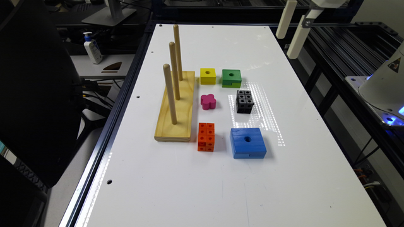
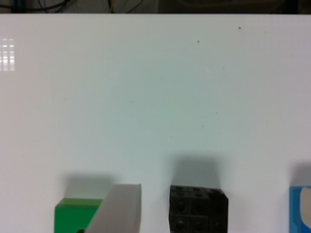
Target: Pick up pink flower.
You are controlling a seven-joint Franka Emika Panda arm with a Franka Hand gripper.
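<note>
The pink flower (image 1: 208, 101), a small magenta block with four rounded lobes, lies flat on the white table (image 1: 195, 189) between the yellow cube (image 1: 208, 76) and the orange block (image 1: 206, 136). It is close to the wooden peg board (image 1: 176, 107). My gripper (image 1: 286, 47) hangs high at the table's far edge on the exterior view's right, well away from the flower. Its two white fingers stand apart with nothing between them. In the wrist view one finger (image 2: 119, 206) shows in front of the green block (image 2: 73, 213).
A green block (image 1: 231, 78), a black cube (image 1: 244, 101) and a blue block (image 1: 248, 142) sit on the exterior view's right of the flower. The peg board's three upright pegs (image 1: 172, 71) stand on its other side. The near end of the table is bare.
</note>
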